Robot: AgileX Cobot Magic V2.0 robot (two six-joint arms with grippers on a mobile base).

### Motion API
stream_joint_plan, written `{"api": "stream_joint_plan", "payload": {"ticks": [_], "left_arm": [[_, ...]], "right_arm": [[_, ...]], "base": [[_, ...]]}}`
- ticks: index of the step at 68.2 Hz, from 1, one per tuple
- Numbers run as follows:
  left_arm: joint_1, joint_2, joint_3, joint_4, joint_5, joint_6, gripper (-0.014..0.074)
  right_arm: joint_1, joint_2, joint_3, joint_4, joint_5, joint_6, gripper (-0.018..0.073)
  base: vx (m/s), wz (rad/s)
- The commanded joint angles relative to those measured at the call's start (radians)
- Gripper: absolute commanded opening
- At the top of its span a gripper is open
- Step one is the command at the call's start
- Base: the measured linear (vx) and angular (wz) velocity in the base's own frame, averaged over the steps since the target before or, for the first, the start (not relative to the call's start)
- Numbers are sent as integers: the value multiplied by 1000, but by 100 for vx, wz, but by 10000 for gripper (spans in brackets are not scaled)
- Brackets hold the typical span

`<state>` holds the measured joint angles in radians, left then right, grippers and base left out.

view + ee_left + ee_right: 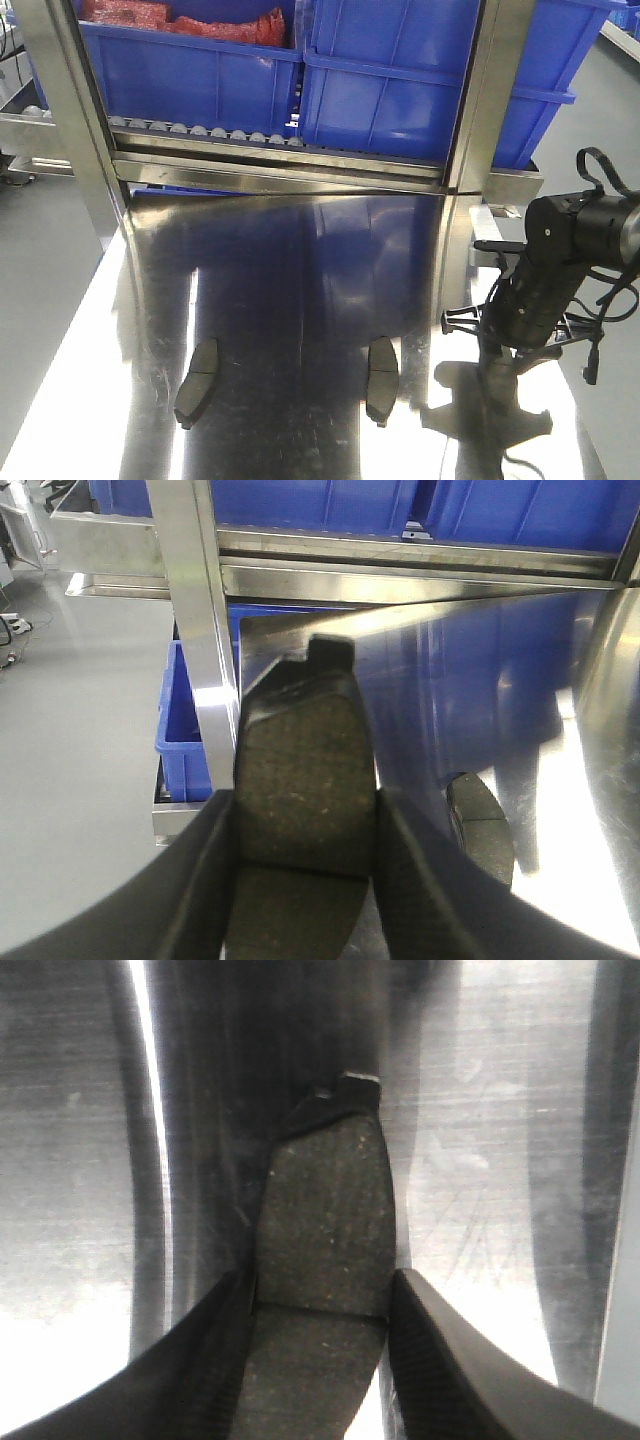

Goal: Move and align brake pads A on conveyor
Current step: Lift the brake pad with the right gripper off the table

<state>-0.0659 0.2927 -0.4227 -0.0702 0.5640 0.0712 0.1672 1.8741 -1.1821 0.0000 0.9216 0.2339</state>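
Note:
Two brake pads A lie flat on the shiny steel table (300, 260), one at the left (197, 383) and one near the middle (381, 380). In the left wrist view my left gripper (305, 810) is shut on a third dark pad (305, 740), with its fingers pressing the pad's sides at the centre groove. Another pad (482, 825) lies on the table to its right. My right gripper (322, 1290) is shut on a pad (325, 1195) over the steel surface. It points down at the table's right side (499, 380). The conveyor is behind the table.
Blue bins (190, 70) (400, 90) sit on a roller rack (200, 131) behind the table, between steel posts (75, 100) (490, 100). One more blue bin (180, 720) stands below the table's left edge. The right arm's cables (600, 330) hang by the right edge.

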Motion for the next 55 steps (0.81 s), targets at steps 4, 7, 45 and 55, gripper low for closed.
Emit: {"api": "stream_joint_plan", "payload": {"ticks": [4, 7, 45, 55], "left_arm": [[-4, 8, -28, -11, -97, -11, -6], [-4, 8, -28, -11, -97, -11, -6], [-4, 8, -28, -11, -97, -11, -6], [-4, 8, -28, -11, -97, -11, -6]], "right_arm": [[-5, -41, -25, -6, 7, -12, 215], [-5, -41, -25, -6, 7, -13, 193], [-5, -41, -21, -49, -18, -13, -11], [-5, -33, -21, -48, -23, -16, -8]], "base": [[0, 0], [0, 0], [0, 0], [0, 0]]}}
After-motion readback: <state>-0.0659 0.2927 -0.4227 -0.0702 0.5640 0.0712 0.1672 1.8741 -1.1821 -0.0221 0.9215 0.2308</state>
